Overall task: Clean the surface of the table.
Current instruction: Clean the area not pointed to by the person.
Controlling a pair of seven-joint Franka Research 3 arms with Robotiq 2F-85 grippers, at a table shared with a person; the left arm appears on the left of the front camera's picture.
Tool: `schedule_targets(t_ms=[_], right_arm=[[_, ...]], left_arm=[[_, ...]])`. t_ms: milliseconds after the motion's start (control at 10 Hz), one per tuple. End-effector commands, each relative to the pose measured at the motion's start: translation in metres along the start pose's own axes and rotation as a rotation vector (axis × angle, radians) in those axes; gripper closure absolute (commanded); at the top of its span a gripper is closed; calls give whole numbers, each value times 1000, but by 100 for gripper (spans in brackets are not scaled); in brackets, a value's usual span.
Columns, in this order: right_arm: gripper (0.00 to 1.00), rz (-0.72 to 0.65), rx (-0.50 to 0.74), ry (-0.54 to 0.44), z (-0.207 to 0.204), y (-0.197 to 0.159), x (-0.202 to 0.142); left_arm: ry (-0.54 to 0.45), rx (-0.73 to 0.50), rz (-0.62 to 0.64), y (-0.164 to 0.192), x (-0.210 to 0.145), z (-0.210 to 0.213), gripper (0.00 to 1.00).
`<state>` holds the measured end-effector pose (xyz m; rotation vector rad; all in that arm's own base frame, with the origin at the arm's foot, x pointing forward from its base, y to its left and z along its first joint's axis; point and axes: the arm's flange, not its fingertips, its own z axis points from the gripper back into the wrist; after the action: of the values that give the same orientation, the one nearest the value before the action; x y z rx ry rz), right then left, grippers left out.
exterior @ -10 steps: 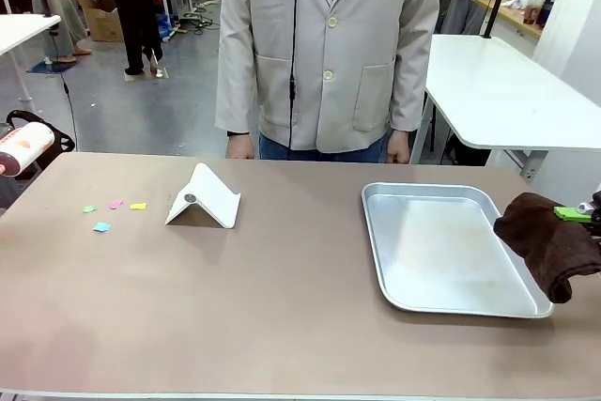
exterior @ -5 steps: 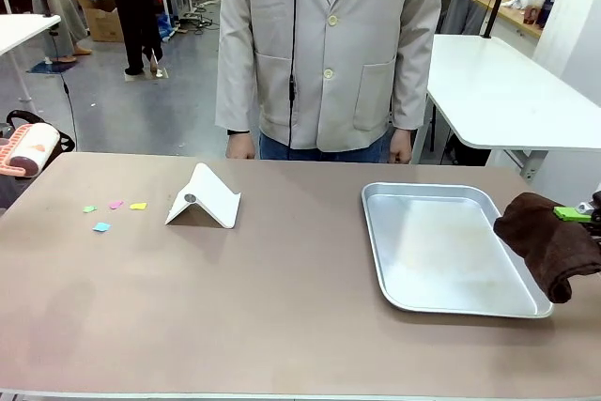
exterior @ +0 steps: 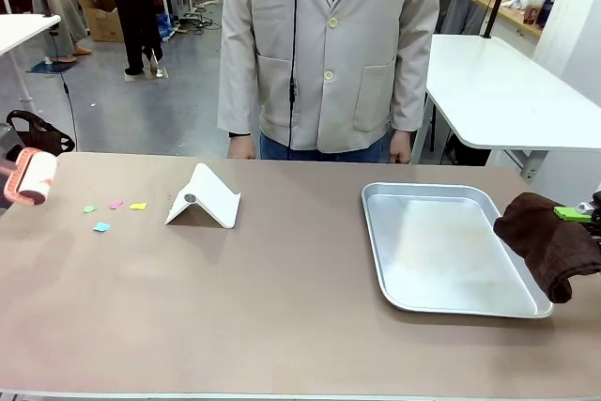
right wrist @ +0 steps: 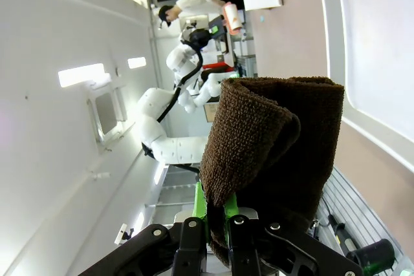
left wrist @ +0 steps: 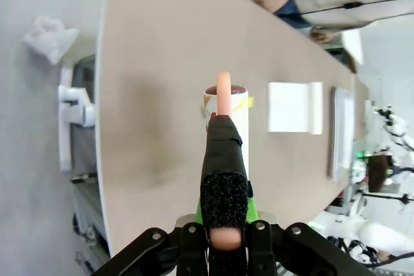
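The table (exterior: 282, 298) has a matte taupe top. Several small coloured paper scraps (exterior: 101, 227) lie near its left end. My left gripper (left wrist: 224, 214) is shut on the foam-wrapped pink handle of a lint roller (left wrist: 228, 111). In the front view the lint roller (exterior: 33, 178) hangs over the table's far left corner. At the right edge my right gripper (exterior: 575, 215) is shut on a folded brown cloth (exterior: 552, 246), held just off the tray's right rim. In the right wrist view the brown cloth (right wrist: 278, 140) stands up from my right gripper (right wrist: 218, 214).
A shiny silver tray (exterior: 376, 223) lies on the right half of the table. A white folded stand (exterior: 204, 197) sits left of centre. A person in a pale jacket (exterior: 329, 53) stands at the far side, hands at the table edge. A white table (exterior: 498, 91) stands behind, right.
The lint roller has come down and swung round at the table's left corner, moving lower toward the top. The right arm with the cloth has not moved.
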<state>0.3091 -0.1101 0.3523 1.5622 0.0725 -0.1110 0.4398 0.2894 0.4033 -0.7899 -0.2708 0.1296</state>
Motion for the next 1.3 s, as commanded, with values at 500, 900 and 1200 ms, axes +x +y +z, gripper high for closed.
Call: schedule_targets(t_ms=[500, 900, 1200], right_arm=[[89, 14, 9, 14, 1, 5, 1], [89, 14, 9, 14, 1, 5, 1], [89, 14, 9, 14, 1, 5, 1]], left_arm=[[135, 139, 44, -5, -16, -22, 94], [218, 184, 25, -13, -17, -45, 94], [157, 214, 10, -20, -17, -57, 94]])
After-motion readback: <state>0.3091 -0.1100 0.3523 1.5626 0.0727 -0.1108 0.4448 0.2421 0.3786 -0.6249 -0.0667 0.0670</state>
